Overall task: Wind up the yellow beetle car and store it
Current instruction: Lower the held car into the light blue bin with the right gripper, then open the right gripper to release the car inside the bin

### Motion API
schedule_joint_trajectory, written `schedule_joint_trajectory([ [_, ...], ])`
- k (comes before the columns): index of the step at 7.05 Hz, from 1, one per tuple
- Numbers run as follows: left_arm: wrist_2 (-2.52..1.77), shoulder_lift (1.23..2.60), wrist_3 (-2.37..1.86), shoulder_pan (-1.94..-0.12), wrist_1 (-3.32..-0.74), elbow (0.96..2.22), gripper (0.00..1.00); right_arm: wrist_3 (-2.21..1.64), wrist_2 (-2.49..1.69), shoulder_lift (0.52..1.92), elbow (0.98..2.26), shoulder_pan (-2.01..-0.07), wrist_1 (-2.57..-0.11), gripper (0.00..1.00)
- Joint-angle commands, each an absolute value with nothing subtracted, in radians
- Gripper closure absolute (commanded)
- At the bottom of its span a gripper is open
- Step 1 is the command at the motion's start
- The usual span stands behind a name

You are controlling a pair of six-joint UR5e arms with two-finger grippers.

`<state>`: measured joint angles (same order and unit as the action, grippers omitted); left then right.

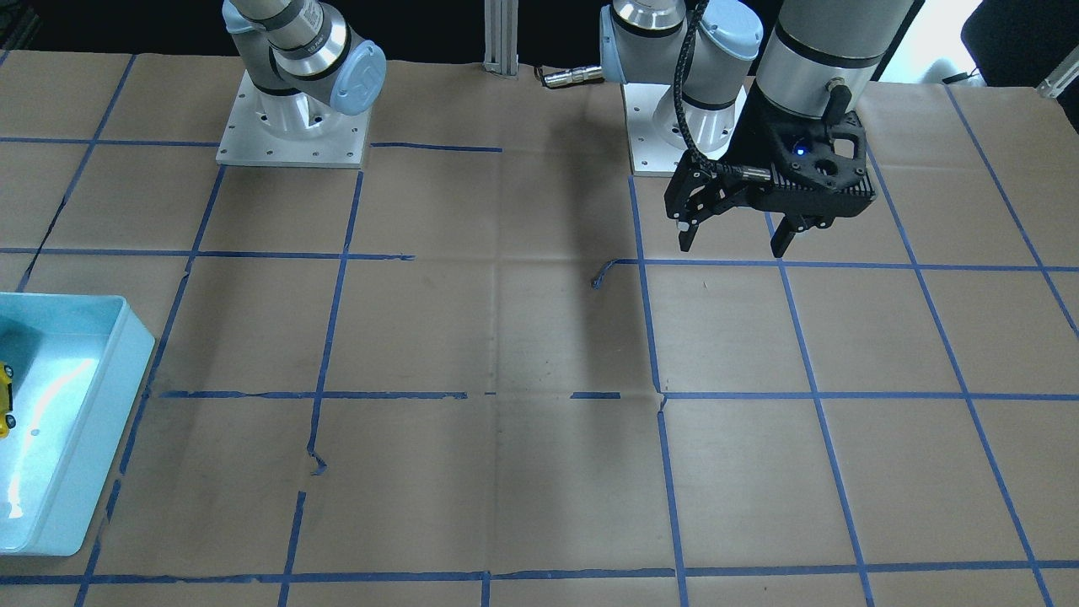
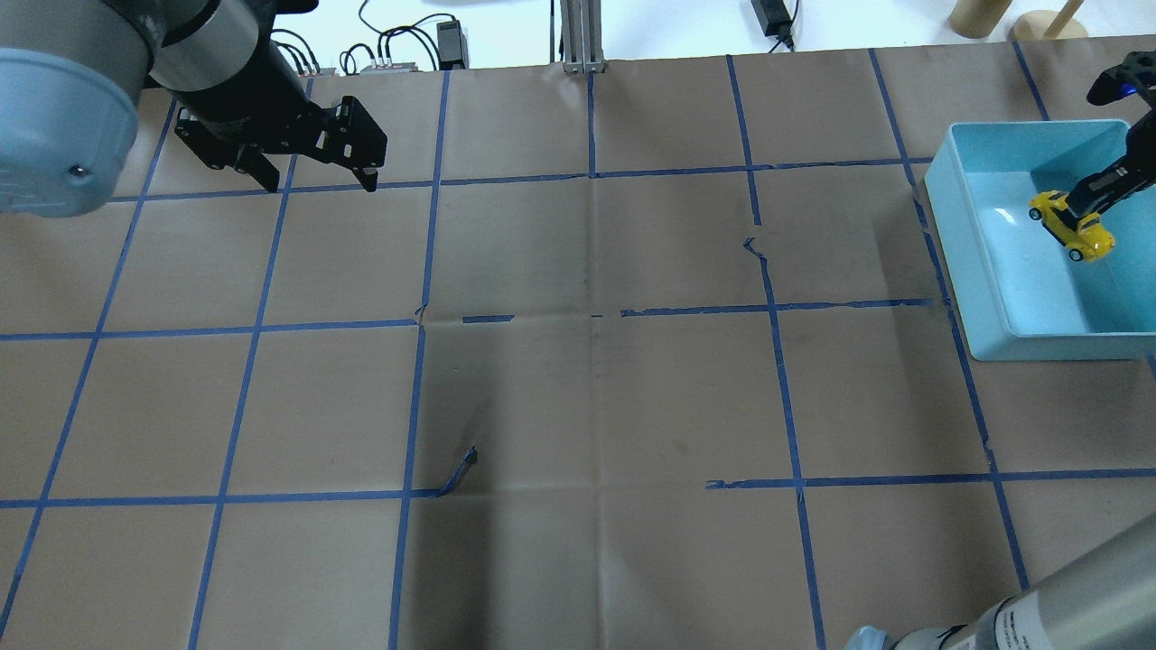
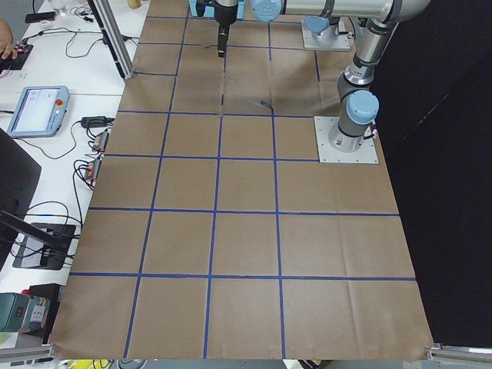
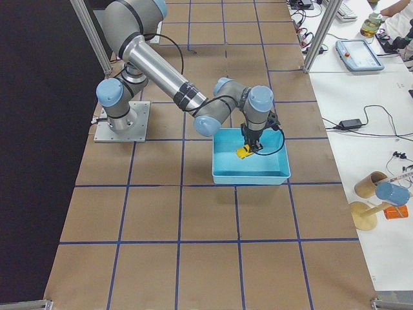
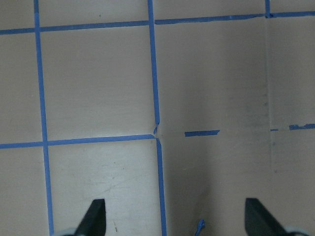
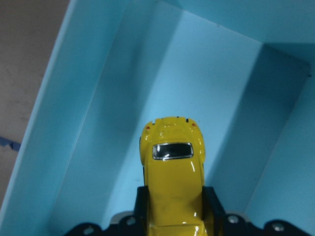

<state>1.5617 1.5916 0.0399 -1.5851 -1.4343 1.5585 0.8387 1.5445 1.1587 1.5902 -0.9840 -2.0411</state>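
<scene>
Car (image 6: 172, 164) half-hidden, clamped by right tool (image 6: 174, 201) | tray (image 6: 93, 93) cropped

On my front-facing feed the left edge slices the light-blue plastic tray (image 1: 118, 379) and leaves only a sliver of the small glossy yellow beetle toy car (image 1: 4, 396). At the right wrist camera, the black two-finger right hand (image 6: 176, 206) and the bottom edge hide the car's near end, so I cannot tell whether its wheels touch the tray floor.
</scene>
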Motion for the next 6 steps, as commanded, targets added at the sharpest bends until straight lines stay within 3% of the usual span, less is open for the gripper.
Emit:
schedule_joint_trajectory([
  [1, 1.563, 1.592, 0.04, -1.585, -1.434, 1.559, 0.01, 0.529, 1.563, 1.147, 1.635, -0.983, -2.052, 0.71],
  [6, 1.562, 1.591, 0.04, -1.585, -1.434, 1.559, 0.01, 0.445, 1.566, 1.146, 1.724, -0.982, -2.118, 0.66],
])
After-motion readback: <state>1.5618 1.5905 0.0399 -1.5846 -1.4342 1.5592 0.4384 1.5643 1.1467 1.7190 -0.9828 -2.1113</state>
